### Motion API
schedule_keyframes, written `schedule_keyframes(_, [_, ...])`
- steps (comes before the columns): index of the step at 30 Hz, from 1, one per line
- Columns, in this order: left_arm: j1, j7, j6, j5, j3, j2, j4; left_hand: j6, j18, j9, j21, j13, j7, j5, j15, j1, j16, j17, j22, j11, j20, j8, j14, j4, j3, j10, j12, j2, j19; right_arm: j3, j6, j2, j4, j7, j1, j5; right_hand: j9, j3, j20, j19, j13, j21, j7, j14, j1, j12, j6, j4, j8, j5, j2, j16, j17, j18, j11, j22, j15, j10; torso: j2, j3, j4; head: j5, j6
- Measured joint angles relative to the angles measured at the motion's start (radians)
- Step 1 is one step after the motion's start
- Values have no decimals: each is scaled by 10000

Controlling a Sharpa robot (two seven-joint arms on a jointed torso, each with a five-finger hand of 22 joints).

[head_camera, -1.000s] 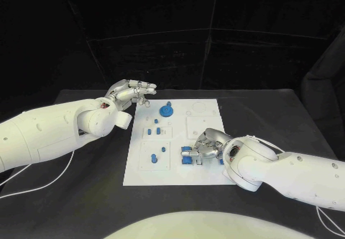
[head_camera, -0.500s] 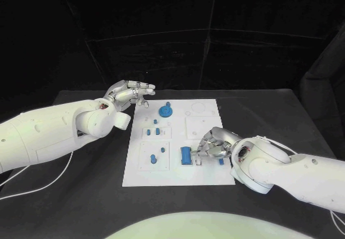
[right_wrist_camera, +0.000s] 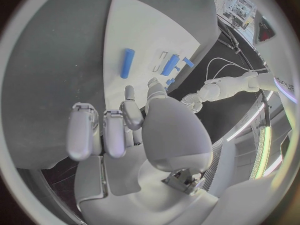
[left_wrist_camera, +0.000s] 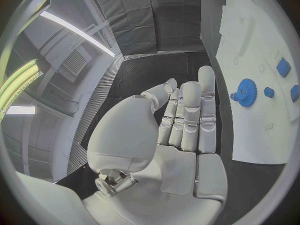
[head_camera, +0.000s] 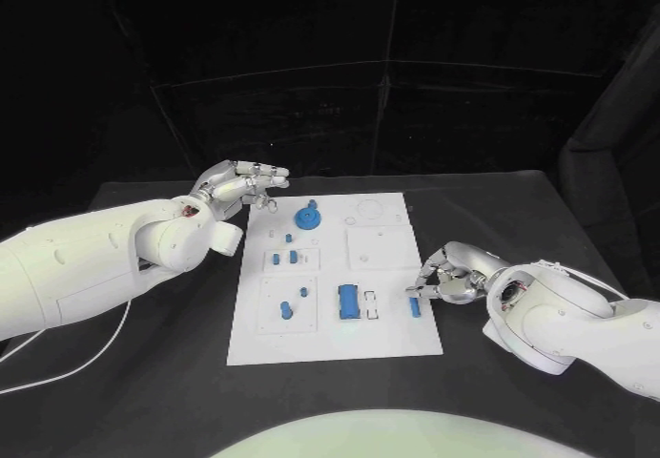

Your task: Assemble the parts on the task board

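While the head view looks down on the black surface (head_camera: 152, 382), the white task board (head_camera: 337, 334) lies in the middle with small blue parts on it. Over the past second the right hand (head_camera: 447, 277) has drawn back from the board's middle to its right edge, leaving a long blue bar (head_camera: 349, 302) lying flat in the lower middle of the board. This part was already lying there before the hand drew back. A small blue peg (head_camera: 414, 306) lies just beside the right hand's fingers (head_camera: 417, 291), which are curled inward; whether they touch or hold anything cannot be told. The left hand (head_camera: 237, 186) hovers at the board's far left corner much as before, fingers loosely apart, holding nothing. A blue gear (head_camera: 308, 218) sits near it, with other small blue parts in shallow recesses down the board's left side.

From the left wrist view, the left hand (left_wrist_camera: 181, 120) shows straight fingers side by side and an empty palm, with the blue gear (left_wrist_camera: 247, 92) on the board (left_wrist_camera: 250, 135) beyond.

From the right wrist view, the right hand (right_wrist_camera: 125, 130) has its fingers bent, apart from the blue bar (right_wrist_camera: 127, 63) lying on the board (right_wrist_camera: 125, 35).
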Motion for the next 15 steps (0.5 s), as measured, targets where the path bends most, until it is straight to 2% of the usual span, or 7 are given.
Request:
schedule_keyframes(4, [-1, 0, 3, 0, -3, 0, 3, 0, 0, 0, 0, 0, 0, 0, 0, 0, 0, 0, 0, 0, 0, 0, 0, 0, 0, 0, 0, 0, 0, -1, 198, -37, -100, -209, -1, -328, -6, -30, 36, -36, -42, 0, -36, 0, -54, -89, 36, 30, 0, 0, 54, -19, 0, 0, 0, -27, 0, 0, 1, 1, -7, -58, 1])
schedule_keyframes(7, [-14, 0, 6, 0, -11, 0, 3, 0, 0, 0, 0, 0, 0, 0, 0, 0, 0, 0, 0, 0, 0, 0, 0, 0, 0, 0, 0, 0, 0, -2, 364, 4, -173, -362, -6, -526, -16, -64, 36, -36, -61, -37, -2, 0, -54, -116, 70, 64, 0, 0, 54, -42, -1, 0, 0, -63, 0, 1, 0, 5, -5, -78, 2])
schedule_keyframes(9, [-16, 0, 10, 0, -13, 0, 5, 0, 0, 0, 0, 0, 0, 0, 0, 0, 0, 0, 0, 0, 0, 0, 0, 0, 0, 0, 0, 0, 0, -4, 480, 79, -232, -463, -10, -638, -16, -91, 36, -36, -72, -37, -54, 0, -54, -116, 123, 92, 0, 0, 54, -42, -1, 0, 0, -63, 0, 0, 0, 4, 4, -85, 2])
schedule_keyframes(15, [-21, 0, 19, 0, -18, -5, 6, 0, 0, 0, 0, -9, 0, 0, 0, 0, 0, -27, -10, 0, 34, 0, 0, 0, 0, 0, 40, 0, -34, -4, 797, 346, -410, -671, -12, -864, -16, -124, 36, -36, -99, -37, -22, 0, -54, -183, 155, 124, 0, -1, 54, -60, -1, 1, 0, -91, -1, 1, 1, -6, 34, -87, -21])
